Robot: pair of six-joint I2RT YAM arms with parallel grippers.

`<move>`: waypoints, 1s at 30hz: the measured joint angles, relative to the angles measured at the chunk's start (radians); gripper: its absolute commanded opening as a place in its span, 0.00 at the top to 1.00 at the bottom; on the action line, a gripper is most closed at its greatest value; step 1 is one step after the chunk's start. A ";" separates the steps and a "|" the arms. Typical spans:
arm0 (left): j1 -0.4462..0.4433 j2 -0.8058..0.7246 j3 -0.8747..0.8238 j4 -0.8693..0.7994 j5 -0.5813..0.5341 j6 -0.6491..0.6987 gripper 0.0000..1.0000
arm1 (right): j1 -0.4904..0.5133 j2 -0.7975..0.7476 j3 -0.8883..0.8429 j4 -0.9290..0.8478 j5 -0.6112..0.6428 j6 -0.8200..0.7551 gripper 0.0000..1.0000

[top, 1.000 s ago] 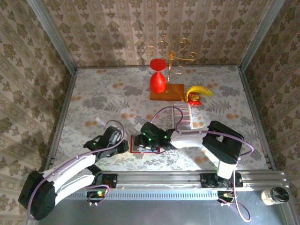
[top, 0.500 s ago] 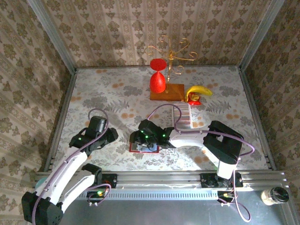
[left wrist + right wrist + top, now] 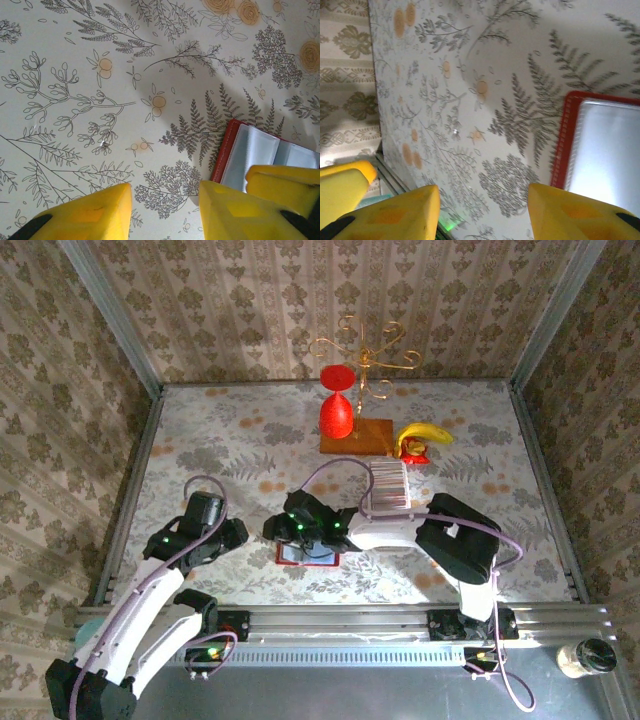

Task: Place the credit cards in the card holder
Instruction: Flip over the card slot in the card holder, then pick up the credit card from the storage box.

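Note:
The card holder [image 3: 308, 554] lies open on the patterned table, a red rim around a pale blue-grey inside. In the left wrist view the card holder [image 3: 250, 155] is at the right edge; in the right wrist view the card holder [image 3: 600, 145] is also at the right. The credit cards [image 3: 388, 486] stand as a striped pale row behind it, to the right. My left gripper [image 3: 238, 533] [image 3: 165, 192] is open over bare table, left of the holder. My right gripper [image 3: 272, 530] [image 3: 482, 192] is open too, just past the holder's left edge, holding nothing.
At the back stand a red goblet-shaped glass [image 3: 337, 410] and a gold wire stand [image 3: 365, 355] on a brown wooden board [image 3: 358, 437], with a banana [image 3: 425, 434] to their right. A jar [image 3: 586, 657] sits beyond the front rail at the right.
My left gripper drew back leftward from the holder's left edge. My right gripper slid left across the holder, which now lies partly covered and open.

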 measured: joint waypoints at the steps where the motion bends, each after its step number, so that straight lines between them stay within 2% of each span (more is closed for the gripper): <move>1: 0.000 0.000 0.000 -0.002 0.003 0.003 0.56 | 0.000 0.009 0.011 0.008 -0.003 0.000 0.50; 6: 0.006 -0.010 0.023 -0.043 0.002 0.008 0.46 | -0.003 0.055 0.085 0.025 -0.013 -0.023 0.50; 10: 0.012 -0.032 0.047 -0.051 0.002 0.011 0.42 | -0.026 0.051 0.126 0.030 -0.029 -0.056 0.50; 13: 0.012 -0.037 0.050 -0.036 0.019 0.011 0.41 | -0.068 0.009 0.127 -0.020 -0.032 -0.123 0.48; 17: 0.012 -0.023 0.040 0.027 0.084 0.011 0.36 | -0.154 -0.122 0.127 -0.157 -0.027 -0.279 0.45; 20: -0.004 0.022 0.023 0.080 0.124 0.019 0.35 | -0.212 -0.268 0.124 -0.255 0.002 -0.464 0.43; 22: -0.038 0.071 0.015 0.112 0.137 0.024 0.33 | -0.232 -0.383 0.099 -0.288 0.028 -0.640 0.43; 24: -0.097 0.129 0.008 0.148 0.143 0.027 0.31 | -0.235 -0.507 0.049 -0.311 0.036 -0.864 0.37; 26: -0.163 0.183 0.003 0.181 0.141 0.030 0.30 | -0.232 -0.607 0.009 -0.365 0.033 -1.088 0.36; 30: -0.245 0.285 -0.008 0.261 0.138 0.030 0.30 | -0.251 -0.692 0.000 -0.580 0.014 -1.507 0.30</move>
